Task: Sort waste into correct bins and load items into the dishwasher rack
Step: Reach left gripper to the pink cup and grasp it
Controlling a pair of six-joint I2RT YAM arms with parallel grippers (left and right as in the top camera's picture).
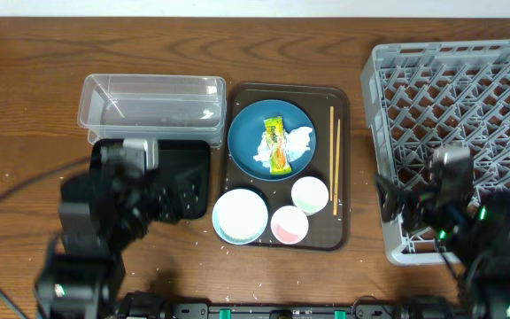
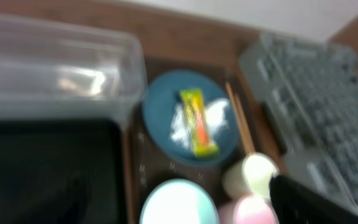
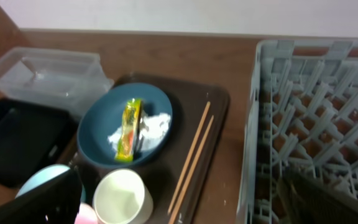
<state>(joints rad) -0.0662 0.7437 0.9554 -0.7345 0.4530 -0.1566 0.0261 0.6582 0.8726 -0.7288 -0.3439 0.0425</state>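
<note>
Right tool (image 3: 180,177) open; left tool (image 1: 140,158) state indeterminate. Risk: pinching wrapper (image 1: 275,146) drags tissue (image 1: 297,139) off plate (image 1: 246,124), since both touch.

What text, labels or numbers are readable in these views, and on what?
No text can be read in any view.
Print on the snack wrapper, lying on the dark-blue plate: coloured patches only, too small and blurred to read.
On the clear tub and the dishwasher rack: no markings visible.
</note>
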